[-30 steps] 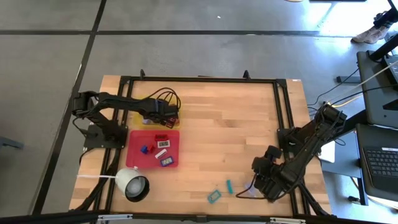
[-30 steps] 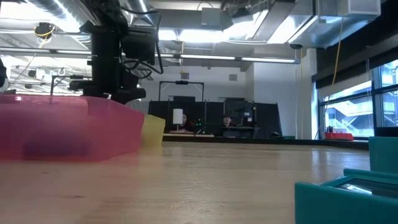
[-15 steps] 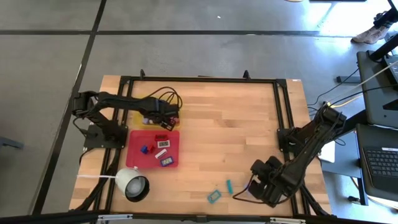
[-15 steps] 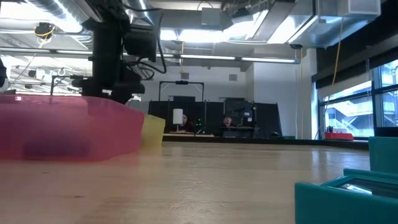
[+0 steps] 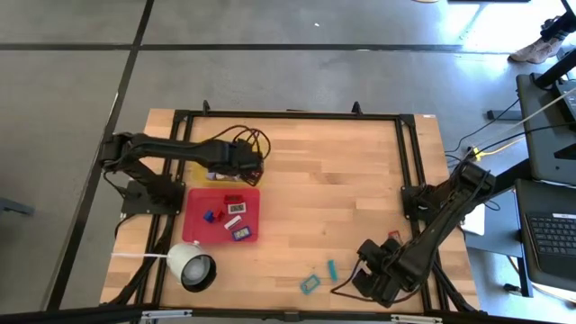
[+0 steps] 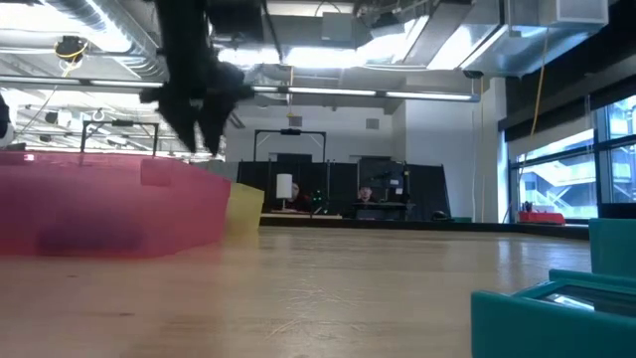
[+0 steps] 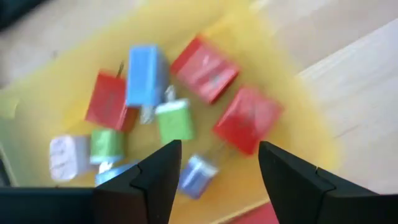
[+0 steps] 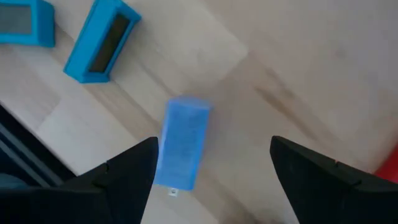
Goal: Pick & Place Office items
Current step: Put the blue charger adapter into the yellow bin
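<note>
No legible writing on red blocks (image 7: 205, 67), blue block (image 8: 183, 149).

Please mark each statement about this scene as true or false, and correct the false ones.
1. The left gripper hangs open over the yellow tray. True.
2. The yellow tray holds only red pieces. False: also a blue block and a green block.
3. The right gripper grips the blue block. False: it is open above it.
4. The white cup stands near the red tray. True.
</note>
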`<act>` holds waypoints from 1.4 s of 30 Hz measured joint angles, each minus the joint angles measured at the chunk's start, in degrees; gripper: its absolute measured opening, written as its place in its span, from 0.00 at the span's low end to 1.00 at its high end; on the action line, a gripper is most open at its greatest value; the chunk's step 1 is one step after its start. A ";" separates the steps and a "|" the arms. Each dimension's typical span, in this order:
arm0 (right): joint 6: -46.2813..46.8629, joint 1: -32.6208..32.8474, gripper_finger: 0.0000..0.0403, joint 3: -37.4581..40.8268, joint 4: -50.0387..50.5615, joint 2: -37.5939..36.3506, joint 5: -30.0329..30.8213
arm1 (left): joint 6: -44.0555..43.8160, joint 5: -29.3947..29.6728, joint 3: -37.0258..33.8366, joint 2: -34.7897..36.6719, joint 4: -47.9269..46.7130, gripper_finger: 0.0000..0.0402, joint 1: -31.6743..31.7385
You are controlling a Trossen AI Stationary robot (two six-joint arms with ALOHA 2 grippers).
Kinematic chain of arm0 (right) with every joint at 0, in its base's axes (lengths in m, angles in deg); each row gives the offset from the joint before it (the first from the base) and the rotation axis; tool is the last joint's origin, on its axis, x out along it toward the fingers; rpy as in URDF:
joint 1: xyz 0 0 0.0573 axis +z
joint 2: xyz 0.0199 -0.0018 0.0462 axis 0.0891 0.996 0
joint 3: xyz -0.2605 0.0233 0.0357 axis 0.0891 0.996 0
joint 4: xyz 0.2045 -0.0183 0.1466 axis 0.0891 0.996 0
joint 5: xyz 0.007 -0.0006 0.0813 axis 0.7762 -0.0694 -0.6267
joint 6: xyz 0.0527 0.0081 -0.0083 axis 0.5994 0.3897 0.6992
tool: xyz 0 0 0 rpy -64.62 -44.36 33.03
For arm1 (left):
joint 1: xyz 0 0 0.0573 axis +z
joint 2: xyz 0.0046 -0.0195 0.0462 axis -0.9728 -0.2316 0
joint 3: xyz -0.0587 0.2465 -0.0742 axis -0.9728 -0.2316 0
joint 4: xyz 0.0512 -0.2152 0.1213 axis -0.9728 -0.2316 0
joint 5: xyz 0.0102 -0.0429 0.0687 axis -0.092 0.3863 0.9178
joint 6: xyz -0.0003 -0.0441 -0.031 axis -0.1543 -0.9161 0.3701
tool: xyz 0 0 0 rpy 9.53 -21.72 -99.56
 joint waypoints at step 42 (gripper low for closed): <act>-28.93 -5.00 0.29 -0.01 -12.75 9.20 31.60 | 23.90 33.36 3.27 -13.04 49.27 0.48 -39.65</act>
